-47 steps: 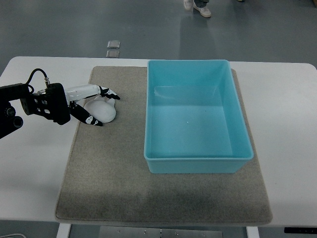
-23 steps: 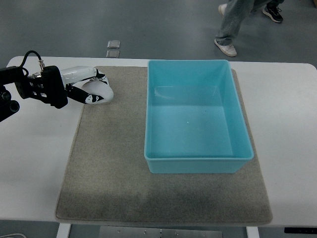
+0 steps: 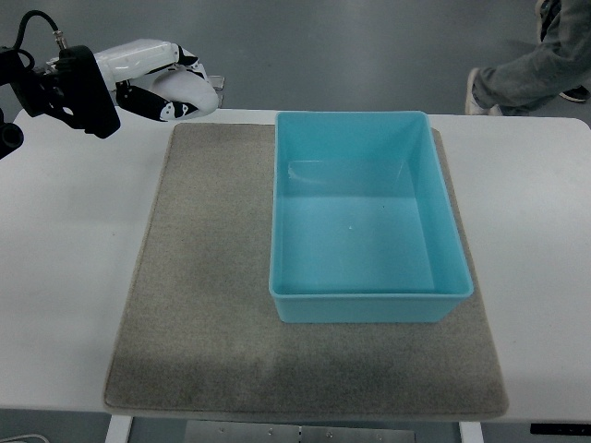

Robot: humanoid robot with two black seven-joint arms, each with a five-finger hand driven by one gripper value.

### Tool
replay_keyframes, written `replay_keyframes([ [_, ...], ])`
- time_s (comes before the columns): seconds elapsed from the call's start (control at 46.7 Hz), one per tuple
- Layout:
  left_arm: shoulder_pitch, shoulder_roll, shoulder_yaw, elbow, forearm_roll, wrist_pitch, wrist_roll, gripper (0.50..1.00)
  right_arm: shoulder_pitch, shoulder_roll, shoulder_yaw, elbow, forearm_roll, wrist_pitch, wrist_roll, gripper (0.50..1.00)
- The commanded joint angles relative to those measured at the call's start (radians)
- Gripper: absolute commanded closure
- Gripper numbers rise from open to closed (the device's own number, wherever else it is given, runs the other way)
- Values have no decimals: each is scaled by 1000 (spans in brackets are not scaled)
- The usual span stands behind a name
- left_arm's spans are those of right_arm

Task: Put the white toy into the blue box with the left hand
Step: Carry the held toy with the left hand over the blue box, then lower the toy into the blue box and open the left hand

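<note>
White toy is up off the mat now — your left hand grips it, raised at the table's far-left corner — swing right over the blue box.

Left hand: white shell, black-tipped fingers. Black perforated wrist block; looped black cable with metal connector.
</note>
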Motion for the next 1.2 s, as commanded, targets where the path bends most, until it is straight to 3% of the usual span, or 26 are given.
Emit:
replay_keyframes([
  [0.0, -39, -7, 2, -33, 0, 1, 0, 1000, 0, 0, 0, 0, 0, 0, 0, 564],
  [0.257, -87, -92, 13, -110, 3, 1, 0, 1000, 0, 0, 0, 0, 0, 0, 0, 564],
  [0.514, -73, -215, 43, -101, 26, 1, 2, 1000, 0, 0, 0, 0, 0, 0, 0, 564],
  [0.771, -21, -312, 45, -82, 169, 64, 3, 1000, 0, 0, 0, 0, 0, 0, 0, 564],
  [1.093, -7, -364, 106, -62, 206, 70, 5, 1000, 0, 0, 0, 0, 0, 0, 0, 564],
  [1.136, -6, -369, 111, -58, 212, 70, 5, 871, 0, 0, 0, 0, 0, 0, 0, 564],
  [1.179, 0, -378, 112, -56, 215, 70, 5, 815, 0, 0, 0, 0, 0, 0, 0, 564],
])
